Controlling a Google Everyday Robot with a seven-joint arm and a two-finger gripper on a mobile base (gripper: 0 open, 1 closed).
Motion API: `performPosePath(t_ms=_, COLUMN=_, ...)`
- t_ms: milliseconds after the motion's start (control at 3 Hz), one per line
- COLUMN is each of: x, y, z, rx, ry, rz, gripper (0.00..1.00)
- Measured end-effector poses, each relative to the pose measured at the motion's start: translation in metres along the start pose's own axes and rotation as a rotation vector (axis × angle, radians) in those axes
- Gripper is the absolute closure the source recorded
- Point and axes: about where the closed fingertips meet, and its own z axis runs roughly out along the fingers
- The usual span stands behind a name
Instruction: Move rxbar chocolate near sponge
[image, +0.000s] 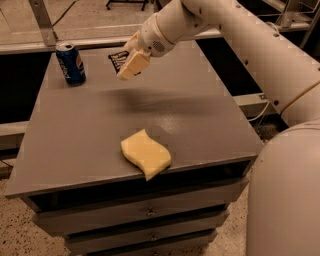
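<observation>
Cream-yellow fingers (135, 62) are narrow, pinched on the small flat black rxbar chocolate wrapper with faint white print (118, 59). The bar sticks out of the fingers on the can side, and its other part is hidden behind them. Gripper (128, 69) hangs in the air over the far part of the desk, tips angled down toward the can side. There's a soft dark shadow on the surface below it.

White robot arm (225, 25) comes in from the upper right, with the wrist right behind the gripper.

Blue Pepsi can (70, 63) stands upright near the far corner of the grey flat-topped desk (200, 115), near the gripper but not touching it.

Pale yellow foam sponge with wavy S-curved edges (145, 154) lies flat at the near edge of the desk, one corner poking just over the edge. It is well apart from the held bar, with bare desk surface between the two.

Grey drawer fronts (150, 212) sit under the desk top. White rounded robot body (287, 200) fills the lower right.
</observation>
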Motion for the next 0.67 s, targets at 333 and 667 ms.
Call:
performPosePath(t_ms=333, x=0.036, y=0.024, z=-0.012, rx=-0.046, ry=0.052, rz=0.047, gripper=1.0)
performPosePath(t_ms=667, x=0.062, y=0.041, z=-0.02, rx=-0.073, ry=0.084, rz=0.077, gripper=1.0)
